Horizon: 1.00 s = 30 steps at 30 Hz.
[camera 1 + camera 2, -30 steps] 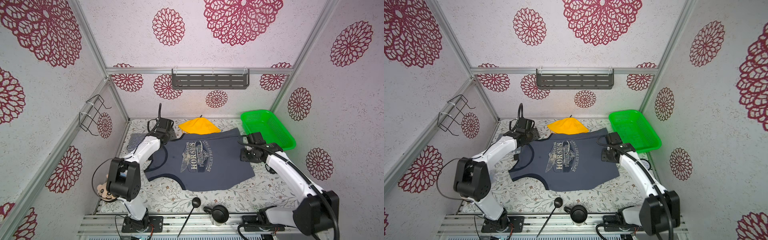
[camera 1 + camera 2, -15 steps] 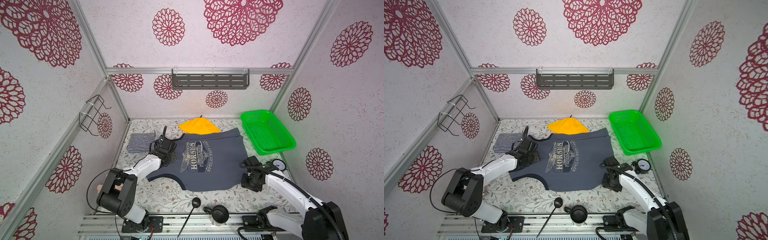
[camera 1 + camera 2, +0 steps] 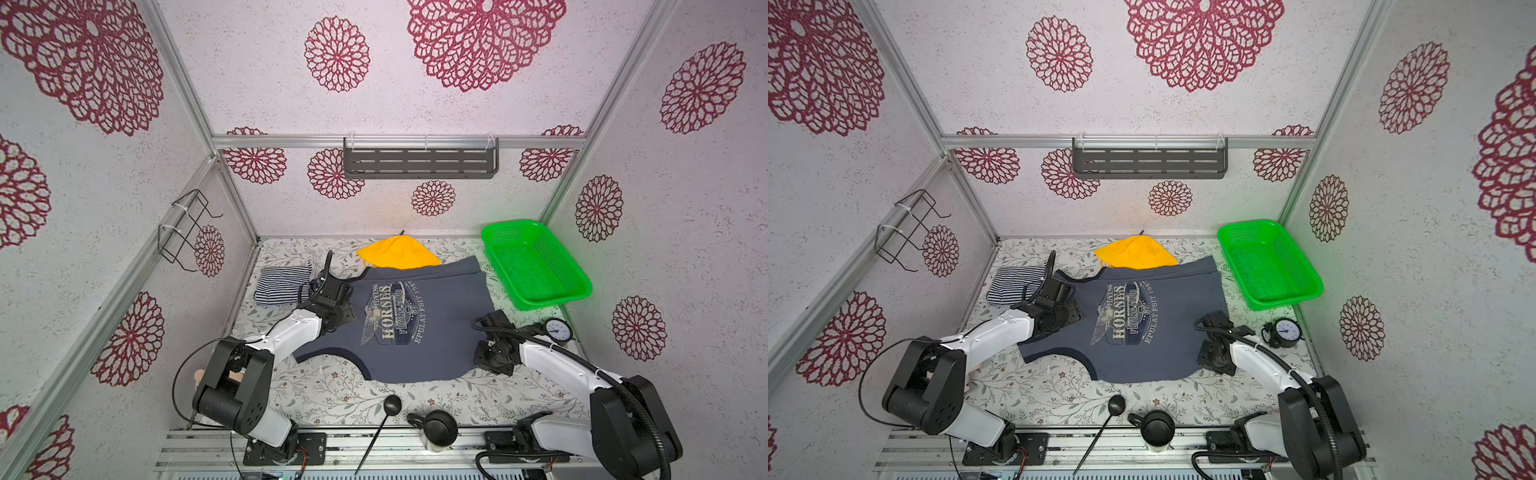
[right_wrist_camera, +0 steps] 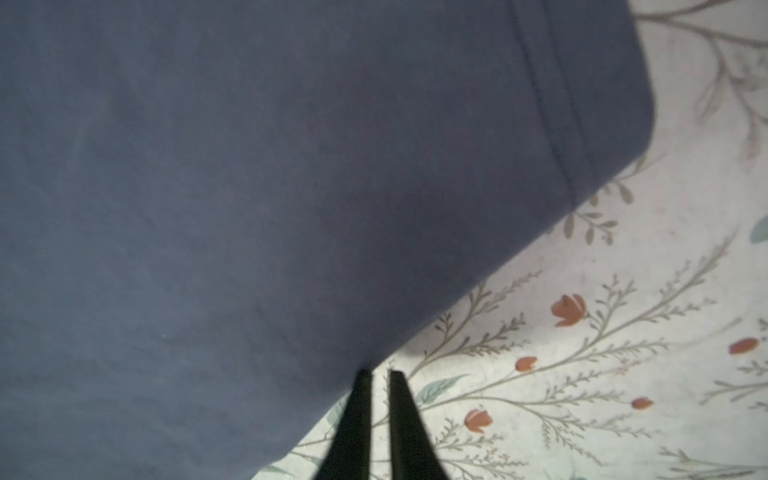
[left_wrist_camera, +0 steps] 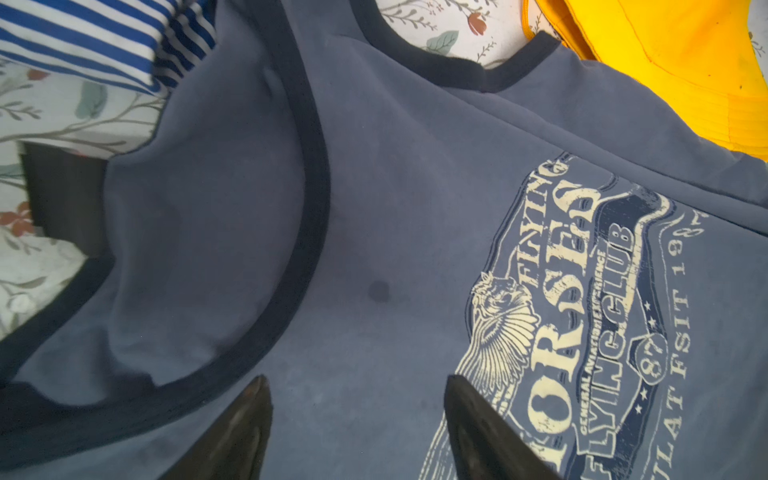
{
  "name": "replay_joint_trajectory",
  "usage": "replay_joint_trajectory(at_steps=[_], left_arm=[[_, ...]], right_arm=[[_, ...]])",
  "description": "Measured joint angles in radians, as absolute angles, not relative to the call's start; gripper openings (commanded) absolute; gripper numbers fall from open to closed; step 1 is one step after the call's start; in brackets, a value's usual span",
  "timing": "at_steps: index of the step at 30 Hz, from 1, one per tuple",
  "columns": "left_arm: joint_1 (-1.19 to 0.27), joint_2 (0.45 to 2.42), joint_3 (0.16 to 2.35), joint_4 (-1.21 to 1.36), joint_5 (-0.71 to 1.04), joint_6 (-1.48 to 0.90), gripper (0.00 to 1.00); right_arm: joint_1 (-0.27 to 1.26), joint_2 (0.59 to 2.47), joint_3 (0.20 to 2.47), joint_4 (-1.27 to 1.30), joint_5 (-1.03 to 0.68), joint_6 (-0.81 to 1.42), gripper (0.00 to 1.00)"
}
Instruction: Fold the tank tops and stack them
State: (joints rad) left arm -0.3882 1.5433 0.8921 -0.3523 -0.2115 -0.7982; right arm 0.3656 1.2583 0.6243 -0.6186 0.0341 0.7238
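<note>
**Slate tank top laid flat, a gripper at each end**

Item: slate tank top (image 3: 415, 324), spread on the floral table (image 3: 332, 386). Its neck end is toward my left and its hem toward my right.

Left gripper (image 5: 357, 415): sits low over the chest, between the neckline and the print. Its jaws are spread wide with nothing between them. The left arm reaches forward from the front rail with the wrist pitched down.

Right gripper (image 4: 378, 382): sits at the near side edge, close to the hem corner, with its jaws closed. One fingertip meets the cloth's edge. I cannot tell whether any cloth is pinched. The right arm lies low, with the forearm stretched in from the front right.

Appearance: blue-grey cloth, cream "Horses" print facing up, dark binding at the neck and armholes.

Neighbours: the striped tank tops (image 3: 280, 284) are piled just beside the shoulder straps. The yellow hat (image 3: 397, 253) touches the far edge.
</note>
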Motion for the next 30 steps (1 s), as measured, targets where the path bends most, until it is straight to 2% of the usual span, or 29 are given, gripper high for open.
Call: replay_joint_trajectory(at_steps=[4,8,9,12,17,21,24,30], left_arm=[[-0.388,1.543,0.891,-0.353,-0.220,-0.799,0.70],[-0.388,1.543,0.891,-0.352,-0.220,-0.799,0.70],[-0.388,1.543,0.891,-0.352,-0.220,-0.799,0.70],[-0.388,1.543,0.891,-0.352,-0.221,-0.799,0.70],[-0.388,1.543,0.884,-0.350,-0.223,-0.799,0.70],[-0.388,1.543,0.865,-0.352,-0.224,-0.802,0.70],[-0.388,1.543,0.859,-0.353,-0.225,-0.805,0.70],[-0.388,1.543,0.859,-0.352,-0.228,-0.805,0.70]], right_arm=[[0.366,1.254,0.626,-0.635,0.054,0.722,0.00],[0.366,1.252,0.640,-0.643,0.061,0.717,0.34],[0.366,1.250,0.640,-0.640,0.061,0.713,0.37],[0.366,1.249,0.640,-0.628,0.061,0.708,0.38],[0.366,1.291,0.639,-0.588,0.065,0.704,0.34],[0.366,1.330,0.639,-0.546,0.066,0.694,0.19],[0.366,1.339,0.639,-0.524,0.069,0.674,0.02],[0.366,1.337,0.642,-0.527,0.086,0.641,0.00]])
